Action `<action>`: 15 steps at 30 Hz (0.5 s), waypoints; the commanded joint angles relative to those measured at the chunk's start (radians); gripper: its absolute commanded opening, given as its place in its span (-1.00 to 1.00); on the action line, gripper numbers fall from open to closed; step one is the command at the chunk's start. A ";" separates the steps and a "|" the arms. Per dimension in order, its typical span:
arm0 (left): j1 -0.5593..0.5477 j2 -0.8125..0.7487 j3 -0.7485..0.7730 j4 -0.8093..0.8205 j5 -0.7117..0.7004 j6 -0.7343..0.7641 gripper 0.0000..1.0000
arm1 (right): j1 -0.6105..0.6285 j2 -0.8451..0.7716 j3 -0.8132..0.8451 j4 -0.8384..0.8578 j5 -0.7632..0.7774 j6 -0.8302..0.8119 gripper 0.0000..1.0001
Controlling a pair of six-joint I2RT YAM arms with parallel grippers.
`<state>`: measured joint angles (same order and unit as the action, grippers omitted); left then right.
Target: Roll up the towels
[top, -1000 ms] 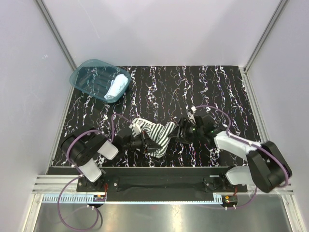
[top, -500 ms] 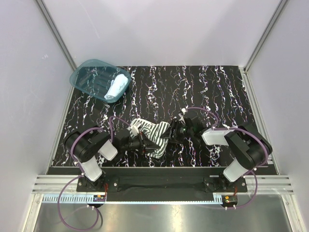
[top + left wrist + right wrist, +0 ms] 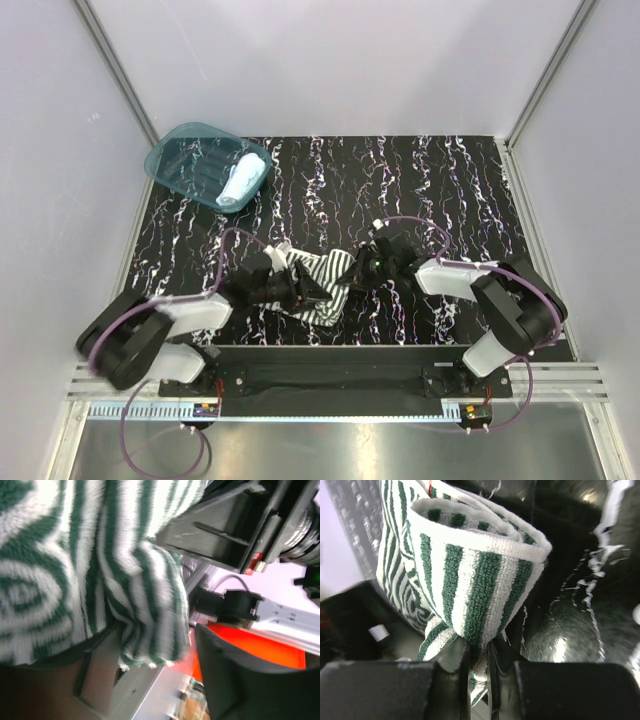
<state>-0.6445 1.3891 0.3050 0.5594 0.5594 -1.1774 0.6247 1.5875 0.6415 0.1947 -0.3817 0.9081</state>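
Observation:
The green-and-white striped towel (image 3: pixel 320 287) lies bunched at the front middle of the table, between my two grippers. My right gripper (image 3: pixel 358 268) is at its right end. In the right wrist view that gripper (image 3: pixel 479 660) is shut on a folded edge of the striped towel (image 3: pixel 470 575). My left gripper (image 3: pixel 288 290) is at the towel's left side. In the left wrist view it (image 3: pixel 170 680) stands open, and the striped towel (image 3: pixel 100 565) hangs over one of its fingers (image 3: pixel 110 680). The pale blue towel (image 3: pixel 243 178) lies rolled in the basket.
A teal plastic basket (image 3: pixel 185 155) stands at the back left corner of the black marbled table (image 3: pixel 450 190). White walls with metal posts close in the table on three sides. Purple cables loop from both arms.
My right gripper moved left onto the striped towel and shut on its edge. My left gripper opened and let go of the towel, and the left arm swung lower and to the left.

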 commanded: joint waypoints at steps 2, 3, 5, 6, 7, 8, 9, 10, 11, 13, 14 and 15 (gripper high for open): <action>-0.006 -0.237 0.179 -0.601 -0.231 0.294 0.42 | 0.007 -0.075 0.122 -0.330 0.133 -0.109 -0.89; -0.007 -0.261 0.210 -0.659 -0.260 0.318 0.43 | 0.007 -0.080 0.136 -0.366 0.157 -0.120 -0.89; -0.018 -0.306 0.288 -0.783 -0.341 0.386 0.43 | 0.009 -0.084 0.188 -0.482 0.190 -0.150 -0.89; -0.027 -0.318 0.310 -0.814 -0.375 0.407 0.43 | 0.010 -0.078 0.204 -0.517 0.211 -0.159 -0.90; -0.071 -0.337 0.334 -0.847 -0.418 0.445 0.42 | 0.015 -0.075 0.219 -0.544 0.222 -0.167 -0.89; -0.101 -0.341 0.388 -0.901 -0.526 0.465 0.42 | 0.018 -0.069 0.246 -0.593 0.230 -0.178 -0.89; -0.136 -0.346 0.410 -0.920 -0.579 0.484 0.42 | 0.018 -0.063 0.257 -0.613 0.243 -0.184 -0.90; -0.208 -0.341 0.434 -0.938 -0.687 0.511 0.42 | 0.027 -0.046 0.279 -0.655 0.253 -0.186 -0.90; -0.245 -0.335 0.453 -0.967 -0.738 0.519 0.42 | 0.032 -0.037 0.294 -0.678 0.262 -0.192 -0.89; -0.355 -0.308 0.511 -0.993 -0.896 0.533 0.41 | 0.044 -0.003 0.343 -0.745 0.297 -0.198 -0.90; -0.394 -0.297 0.528 -1.025 -0.953 0.533 0.41 | 0.055 0.008 0.359 -0.768 0.309 -0.201 -0.91; -0.429 -0.282 0.566 -1.036 -0.999 0.535 0.41 | 0.061 0.020 0.374 -0.787 0.326 -0.202 -0.91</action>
<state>-0.9848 1.0779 0.7811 -0.3576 -0.1421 -0.7143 0.6559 1.5696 0.9482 -0.4427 -0.1432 0.7433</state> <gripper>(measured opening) 0.710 0.158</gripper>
